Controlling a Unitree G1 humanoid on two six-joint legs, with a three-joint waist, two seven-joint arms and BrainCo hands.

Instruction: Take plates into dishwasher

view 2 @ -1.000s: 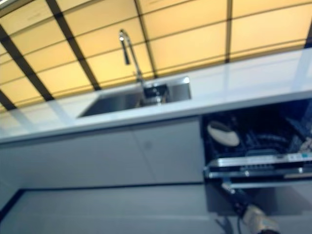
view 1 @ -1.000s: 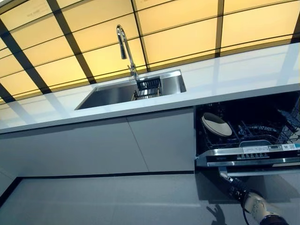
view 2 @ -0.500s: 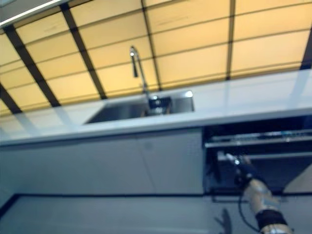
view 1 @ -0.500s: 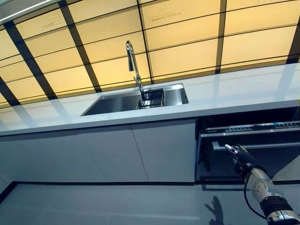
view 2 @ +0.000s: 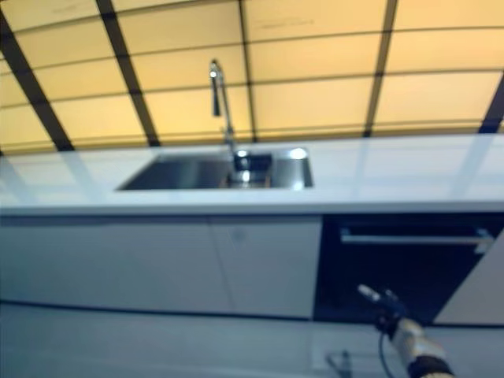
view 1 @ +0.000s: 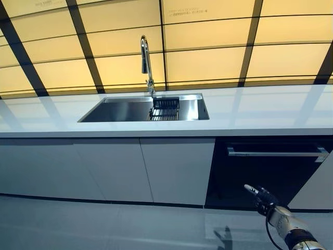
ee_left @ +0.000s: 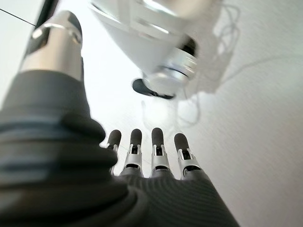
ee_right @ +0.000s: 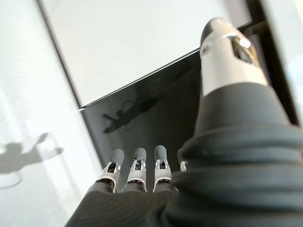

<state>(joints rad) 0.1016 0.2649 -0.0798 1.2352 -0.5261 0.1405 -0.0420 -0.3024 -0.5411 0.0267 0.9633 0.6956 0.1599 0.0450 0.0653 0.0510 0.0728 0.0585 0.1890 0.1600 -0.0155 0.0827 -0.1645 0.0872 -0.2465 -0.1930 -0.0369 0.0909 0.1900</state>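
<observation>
The dishwasher (view 1: 268, 174) sits under the counter at the right, its black door shut, with a silver handle (view 1: 273, 152) across the top. No plate is in view. My right hand (view 1: 264, 201) is open and empty, fingers straight, low in front of the door's lower part. In the right wrist view the right hand (ee_right: 137, 175) points at the black door (ee_right: 156, 109). My left hand (ee_left: 151, 158) shows only in the left wrist view, open and empty, over the floor.
A white counter (view 1: 260, 112) runs across the view. A steel sink (view 1: 125, 109) with a tall faucet (view 1: 146, 57) and a dark rack (view 1: 165, 107) is set into it. White cabinet doors (view 1: 104, 166) stand to the left of the dishwasher. Grey floor lies below.
The dishwasher door, open a second ago with a rack and a plate showing, has swung up and is shut. My right hand has come off it and risen. The camera has shifted.
</observation>
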